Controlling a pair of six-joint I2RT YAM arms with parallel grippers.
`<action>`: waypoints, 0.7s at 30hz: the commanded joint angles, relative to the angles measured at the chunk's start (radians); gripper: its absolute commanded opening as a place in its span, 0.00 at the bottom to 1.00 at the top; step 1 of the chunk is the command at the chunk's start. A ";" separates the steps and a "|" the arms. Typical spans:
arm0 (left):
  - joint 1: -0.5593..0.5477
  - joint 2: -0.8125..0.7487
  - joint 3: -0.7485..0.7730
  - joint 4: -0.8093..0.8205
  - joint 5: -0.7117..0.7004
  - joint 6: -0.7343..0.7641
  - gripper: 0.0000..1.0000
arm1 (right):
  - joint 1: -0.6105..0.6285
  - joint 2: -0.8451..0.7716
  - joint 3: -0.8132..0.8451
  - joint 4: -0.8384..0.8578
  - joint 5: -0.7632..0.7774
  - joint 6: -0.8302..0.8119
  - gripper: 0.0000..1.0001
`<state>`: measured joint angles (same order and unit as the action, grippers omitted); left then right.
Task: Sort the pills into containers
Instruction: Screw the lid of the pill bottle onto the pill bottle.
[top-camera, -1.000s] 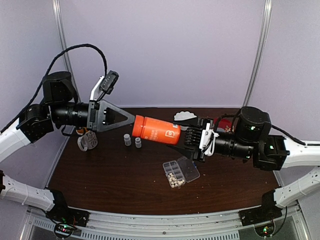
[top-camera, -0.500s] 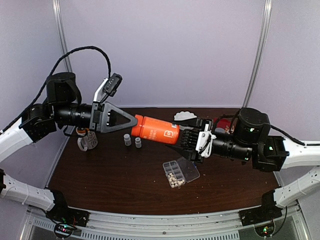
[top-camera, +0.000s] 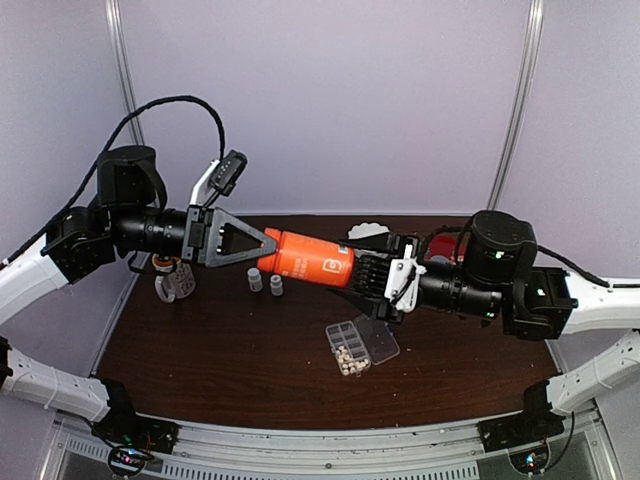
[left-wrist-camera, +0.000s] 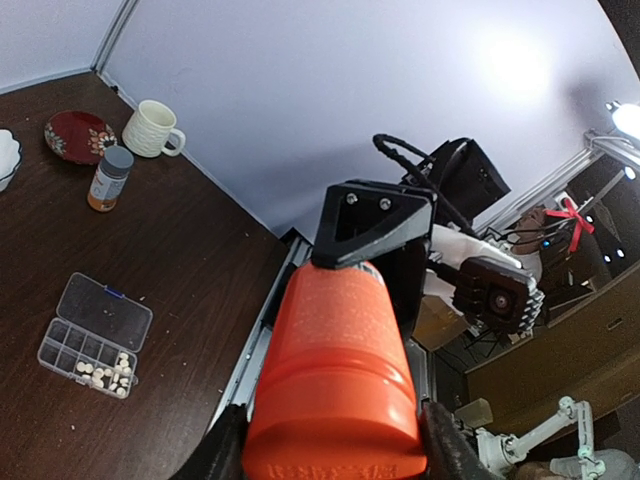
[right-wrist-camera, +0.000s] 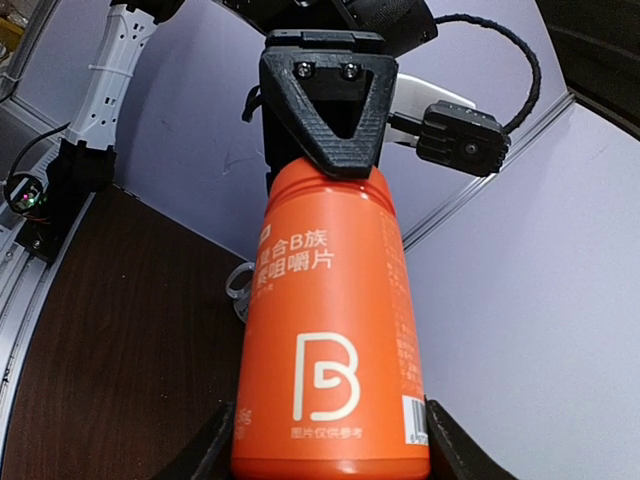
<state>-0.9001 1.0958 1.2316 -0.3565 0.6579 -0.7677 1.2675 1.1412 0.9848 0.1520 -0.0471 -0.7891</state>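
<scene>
Orange plastic is bridging the two arms: one orange bottle (top-camera: 310, 258) is hanging sideways above the bench (top-camera: 200, 350), with the right gripper (top-camera: 362, 272) grasping its base end just as it was a second ago. The left gripper (top-camera: 268, 243), then standing wide and short of the bottle, is now pressing its fingers (left-wrist-camera: 222, 452) against both sides of the cap end, clenched on it. Resting on the bench are one clear organizer box (top-camera: 340, 333) with its lid lying open, two small grey bottles (top-camera: 262, 282), one amber bottle (left-wrist-camera: 108, 178), two mugs (left-wrist-camera: 150, 128) and one red plate (left-wrist-camera: 78, 135). The pills (top-camera: 348, 358), too small to count, are sitting clustered in cells at one end of the box, below the right gripper and well apart from the left.
</scene>
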 joint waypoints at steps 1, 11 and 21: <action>0.000 0.008 0.000 0.028 0.042 0.034 0.31 | 0.001 0.005 0.057 -0.042 0.013 0.050 0.00; -0.003 0.023 0.032 0.067 0.027 0.360 0.00 | -0.085 -0.028 0.106 -0.117 -0.288 0.462 0.00; -0.016 -0.013 0.013 0.062 0.146 1.200 0.00 | -0.157 -0.019 0.182 -0.229 -0.576 0.930 0.00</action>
<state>-0.9176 1.1023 1.2324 -0.2768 0.7132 -0.0578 1.1248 1.1404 1.1259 -0.0708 -0.4759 -0.1200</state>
